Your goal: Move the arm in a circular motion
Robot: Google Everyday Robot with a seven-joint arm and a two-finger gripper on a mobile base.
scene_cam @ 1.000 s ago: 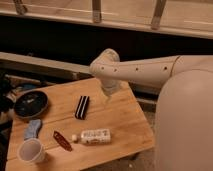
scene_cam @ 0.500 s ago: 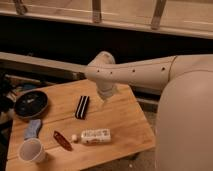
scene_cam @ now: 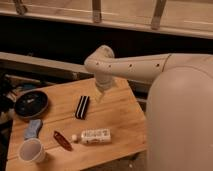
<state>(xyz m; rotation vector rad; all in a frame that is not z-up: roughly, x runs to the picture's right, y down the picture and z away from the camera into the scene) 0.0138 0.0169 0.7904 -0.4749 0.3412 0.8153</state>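
Tool (scene_cam: 100,94) at the short tapered tip of the thick cream-white tubular arm (scene_cam: 131,70), hanging well above the wooden slatted worktop (scene_cam: 120,122), near its far edge. Fingers' state: cannot tell. Arm reaching in from the right at about three o'clock, bending at a rounded joint dotted with small dark screw holes, then dropping toward the worktop. Large cream-white rounded segment filling the lower right corner.

Just beside the tool tip, toward seven o'clock, a flat black rectangular object with pale stripes (scene_cam: 82,107), lying on the wood. Farther toward six o'clock, a white bottle with a printed label (scene_cam: 93,135), lying on its side, cap end pointing to nine o'clock. At its eight o'clock, a slim dark red packet (scene_cam: 62,140), set diagonally. At the worktop's nine o'clock edge, a round black bowl (scene_cam: 31,103). Below the bowl, a crumpled blue cloth (scene_cam: 33,128). At the near left corner, a white paper cup (scene_cam: 31,150), upright, mouth open upward. All objects apart from one another.
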